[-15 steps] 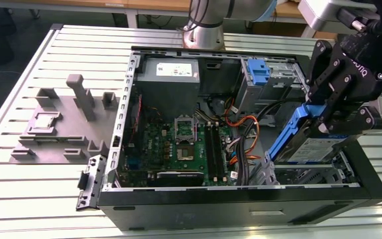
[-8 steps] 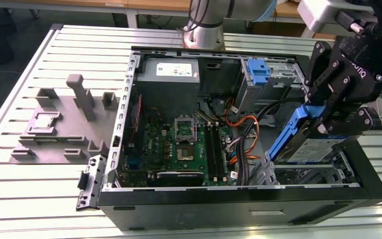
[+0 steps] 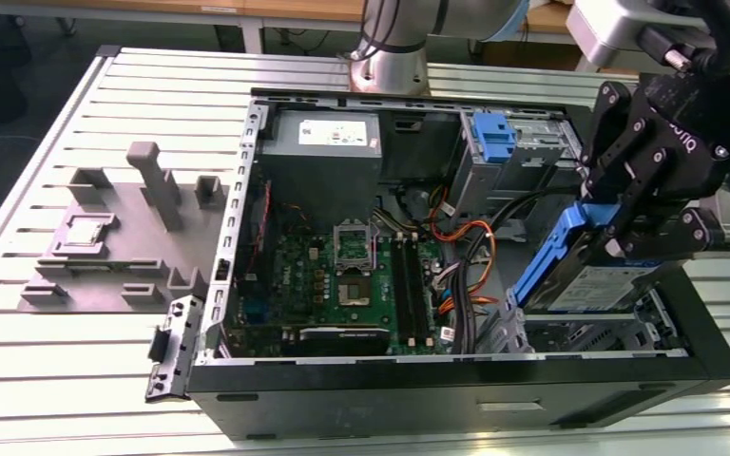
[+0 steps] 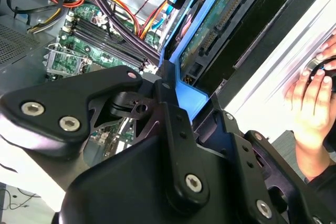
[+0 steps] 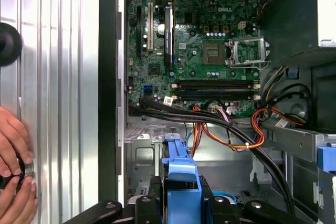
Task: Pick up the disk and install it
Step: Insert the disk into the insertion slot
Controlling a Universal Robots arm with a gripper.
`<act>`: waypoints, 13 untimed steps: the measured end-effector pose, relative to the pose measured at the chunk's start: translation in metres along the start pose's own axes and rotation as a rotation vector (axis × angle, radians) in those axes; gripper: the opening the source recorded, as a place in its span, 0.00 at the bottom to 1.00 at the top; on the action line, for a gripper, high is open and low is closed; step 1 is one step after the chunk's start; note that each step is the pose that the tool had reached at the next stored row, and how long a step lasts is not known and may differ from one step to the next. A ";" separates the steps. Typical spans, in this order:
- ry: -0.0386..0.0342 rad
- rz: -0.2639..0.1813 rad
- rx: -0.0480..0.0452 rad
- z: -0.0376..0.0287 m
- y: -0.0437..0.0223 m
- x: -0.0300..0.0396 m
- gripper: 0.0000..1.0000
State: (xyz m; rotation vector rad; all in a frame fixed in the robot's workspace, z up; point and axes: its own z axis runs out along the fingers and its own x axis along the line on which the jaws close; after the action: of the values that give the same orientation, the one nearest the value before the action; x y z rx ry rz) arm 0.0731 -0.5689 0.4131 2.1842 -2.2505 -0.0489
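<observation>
one disk (image 3: pixel 589 283) clamped in the gripper (image 3: pixel 642 236), held steeply tilted just above the open case's (image 3: pixel 441 385) corner bay (image 3: pixel 593 334), likely so it slides in edge-first.

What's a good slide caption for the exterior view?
The gripper holds the blue-railed disk tilted above the open computer case.

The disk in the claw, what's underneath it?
A metal drive bay lies beneath the disk, cables alongside. The disk covers the bay floor directly below it.
</observation>
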 end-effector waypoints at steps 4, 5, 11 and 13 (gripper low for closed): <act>0.0000 0.000 0.0000 0.0012 0.0000 0.0000 0.36; -0.0001 0.000 0.0000 0.0015 -0.0001 0.0000 0.36; 0.0000 0.000 0.0000 0.0031 -0.0001 0.0000 0.36; 0.0000 0.000 0.0000 0.0036 -0.0001 0.0001 0.36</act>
State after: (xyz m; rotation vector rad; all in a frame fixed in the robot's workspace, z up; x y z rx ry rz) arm 0.0731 -0.5689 0.4095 2.1842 -2.2505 -0.0489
